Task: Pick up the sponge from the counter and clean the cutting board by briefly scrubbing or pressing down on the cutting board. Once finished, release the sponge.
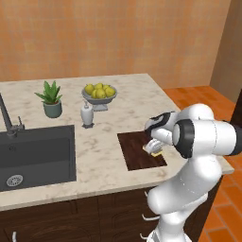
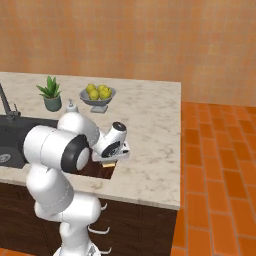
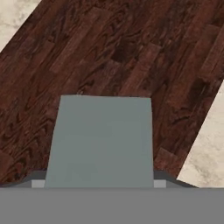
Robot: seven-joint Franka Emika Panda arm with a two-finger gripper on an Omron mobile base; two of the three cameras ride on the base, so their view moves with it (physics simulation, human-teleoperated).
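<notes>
Yellow lemons (image 1: 99, 90) in bowl (image 1: 99, 100), sponge (image 3: 100, 142) on cutting board (image 3: 109, 52)

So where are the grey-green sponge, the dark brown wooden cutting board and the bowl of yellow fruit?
grey-green sponge (image 3: 101, 140), hand view, middle of its top face.
dark brown wooden cutting board (image 1: 134, 152), left base view, bare left part.
bowl of yellow fruit (image 1: 99, 99), left base view, grey rim.

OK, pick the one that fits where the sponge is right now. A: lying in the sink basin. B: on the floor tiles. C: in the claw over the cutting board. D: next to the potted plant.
C: the hand view shows the sponge at the claw with the cutting board under it, and the left base view shows the claw holding it over the board.
</notes>
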